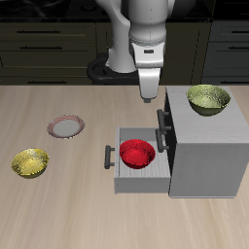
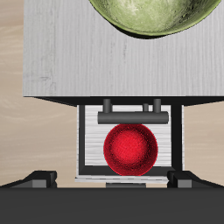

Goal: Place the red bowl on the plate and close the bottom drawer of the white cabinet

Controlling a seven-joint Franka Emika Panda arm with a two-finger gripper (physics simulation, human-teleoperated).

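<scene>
Nearest the table's front edge, the bottom drawer (image 1: 136, 173) of the white cabinet (image 1: 206, 146) stood pulled well out, its dark bar handle at the front, and the red bowl (image 1: 137, 153) sat upright inside it, near the middle of the drawer floor. Off to one side, a yellow-green bowl (image 1: 29, 162) rested on the bare table, and a little farther back lay the plate (image 1: 66, 126), well apart from the drawer and holding nothing. Your gripper (image 1: 147, 97) hung above and behind the open drawer, beside the cabinet's front face, clear of everything. In the wrist view the red bowl (image 2: 131, 149) lay ahead of the gripper (image 2: 109, 181), beyond the line of its two fingertips (image 2: 39, 182), which were spread wide and gripped nothing; no part of them touched the bowl or the drawer walls. Farther back, a second yellow-green bowl (image 1: 208, 99) stood on the cabinet's flat top, and the upper drawer (image 1: 163, 128) was pushed in flush.
</scene>
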